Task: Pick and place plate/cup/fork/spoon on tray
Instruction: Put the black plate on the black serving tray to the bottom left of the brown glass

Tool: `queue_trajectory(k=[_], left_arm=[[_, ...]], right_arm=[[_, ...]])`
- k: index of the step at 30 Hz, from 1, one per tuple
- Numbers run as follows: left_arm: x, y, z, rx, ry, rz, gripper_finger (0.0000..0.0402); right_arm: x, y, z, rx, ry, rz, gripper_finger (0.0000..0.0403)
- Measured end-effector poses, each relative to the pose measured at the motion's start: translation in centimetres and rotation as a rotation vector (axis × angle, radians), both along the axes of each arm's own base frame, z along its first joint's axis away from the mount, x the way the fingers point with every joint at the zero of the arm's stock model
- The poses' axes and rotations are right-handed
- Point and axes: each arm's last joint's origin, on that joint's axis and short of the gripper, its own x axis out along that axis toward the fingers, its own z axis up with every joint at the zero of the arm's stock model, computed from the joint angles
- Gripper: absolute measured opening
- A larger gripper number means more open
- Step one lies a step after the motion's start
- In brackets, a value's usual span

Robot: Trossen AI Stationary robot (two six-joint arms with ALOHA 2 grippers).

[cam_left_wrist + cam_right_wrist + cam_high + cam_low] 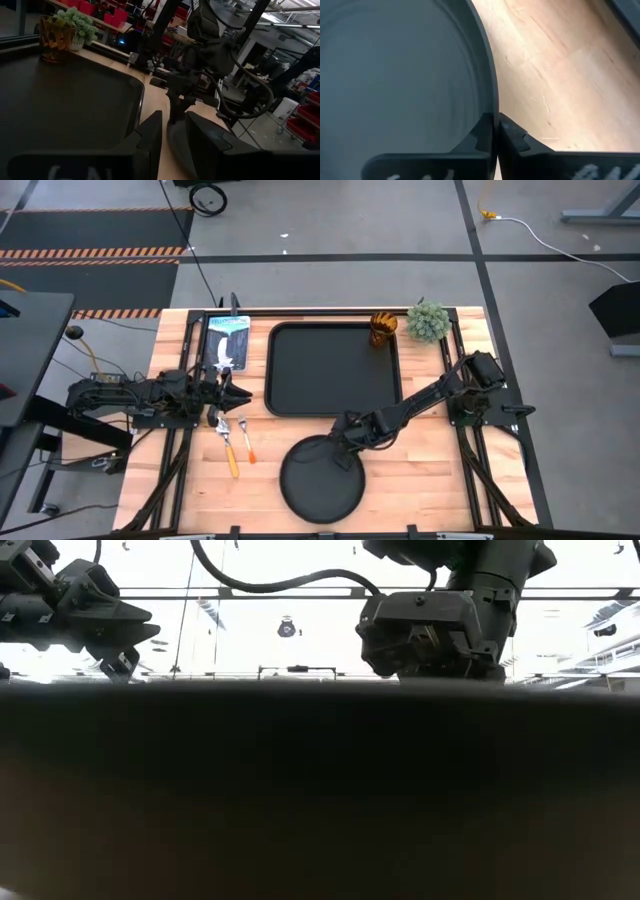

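Note:
The round black plate [322, 480] lies on the wooden table near its front edge, in front of the black tray [330, 370]. My right gripper [347, 442] is shut on the plate's far rim. The amber cup [383, 328] stands in the tray's far right corner. The fork and spoon [235, 442], both orange-handled, lie side by side left of the plate; I cannot tell which is which. My left gripper [236, 392] is open and empty, left of the tray and just beyond the utensils' heads. My right gripper pinches the plate's far rim [490, 107] between its two fingers, one finger over the plate's inner side and one outside it. The fingers slant down from the table's far right. Whether the rim is off the table, I cannot tell.
A small green potted plant [428, 322] stands beside the tray's far right corner, next to the cup. A blue and white card [227, 340] lies at the far left of the table. Bare wood lies right of the plate [430, 470].

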Motion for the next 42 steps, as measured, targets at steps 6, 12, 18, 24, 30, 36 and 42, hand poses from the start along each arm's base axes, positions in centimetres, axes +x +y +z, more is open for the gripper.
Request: queue_trajectory(k=[6,12,18,24,30,36,42], left_arm=[[0.0,0.0,0.0,0.000,0.000,0.000,0.0096],[0.0,0.0,0.0,0.000,0.000,0.009,0.0096],[0.0,0.1,0.0,0.006,0.000,0.028,0.0096],[0.0,0.1,0.0,0.008,0.000,0.038,0.0096],[0.0,0.2,0.0,0.009,0.000,0.062,0.0096],[0.0,0.2,0.0,0.020,0.000,0.064,0.0096],[0.0,0.3,-0.1,0.047,0.007,0.089,0.0096]], right_arm=[[0.5,-1.1,0.7,-0.004,0.017,0.078,0.0010],[0.3,-3.9,3.7,-0.008,-0.003,0.160,0.0010],[-0.1,-8.1,6.4,0.016,-0.033,0.276,0.0010],[-0.1,-13.4,8.7,-0.041,0.038,0.348,0.0010],[-0.1,-19.4,11.5,-0.109,-0.039,0.381,0.0010],[-0.5,-25.1,12.6,-0.138,-0.048,0.379,0.0009],[1.1,-29.3,12.0,-0.155,0.031,0.513,0.0009]])
